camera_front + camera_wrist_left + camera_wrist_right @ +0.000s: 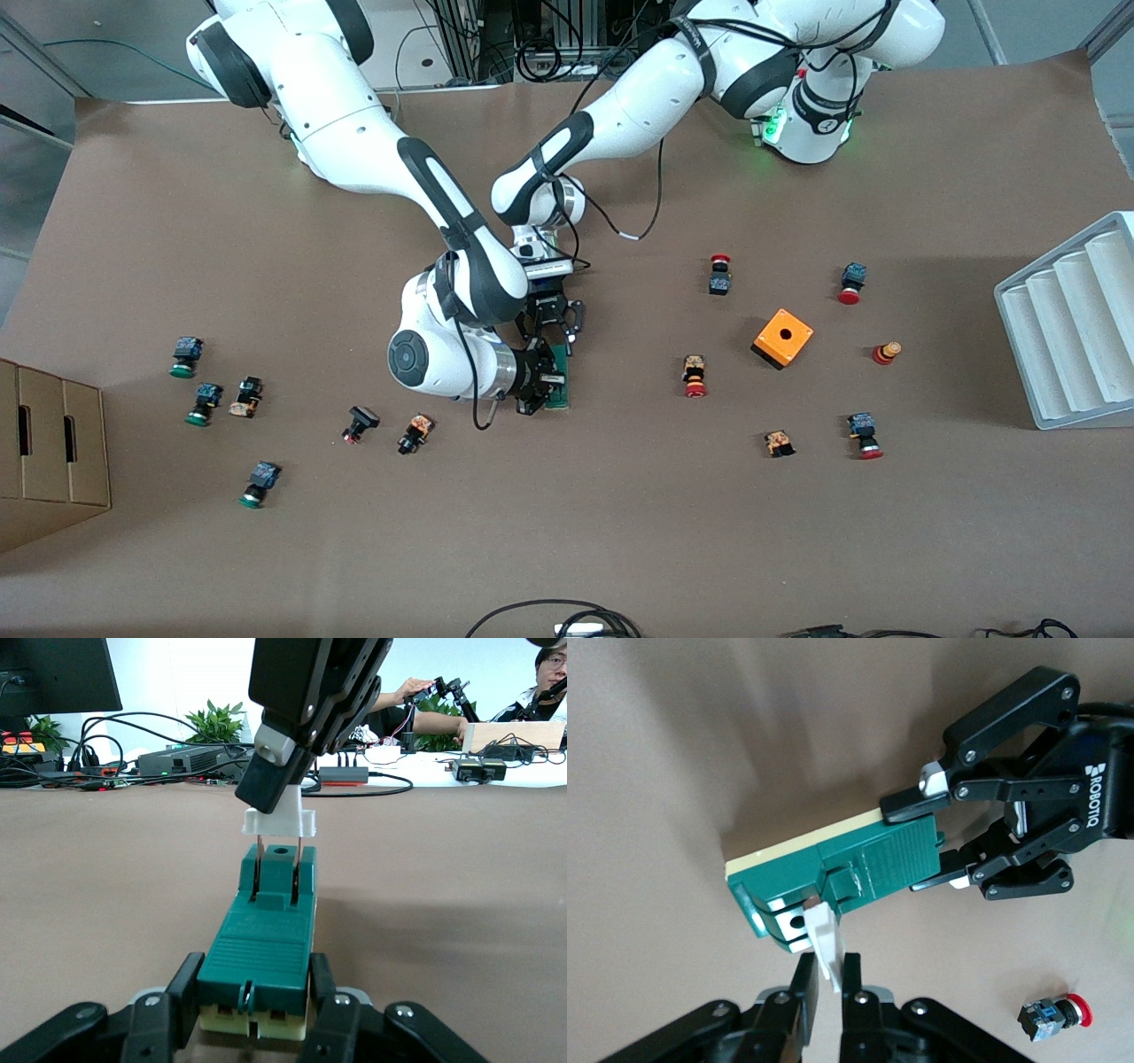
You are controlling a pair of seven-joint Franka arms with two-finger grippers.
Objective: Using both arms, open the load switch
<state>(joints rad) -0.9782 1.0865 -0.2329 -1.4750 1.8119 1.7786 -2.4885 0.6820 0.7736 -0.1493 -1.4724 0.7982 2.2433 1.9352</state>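
Observation:
The load switch (561, 383), a slim dark-green bar on a cream base, sits low at the middle of the table. My left gripper (254, 994) is shut on the sides of its body at one end (859, 864). My right gripper (828, 979) is shut on the small white lever (824, 943) at the other end. In the left wrist view the lever (280, 821) stands a little above the green body (261, 939), with two thin prongs running down into its slot. In the front view the two grippers meet there, one behind the other.
Push buttons lie scattered toward both ends of the table, several of them red (1054, 1017). An orange square box (782, 338) stands toward the left arm's end, a white ribbed rack (1072, 328) past it. A cardboard box (49, 452) sits at the right arm's end.

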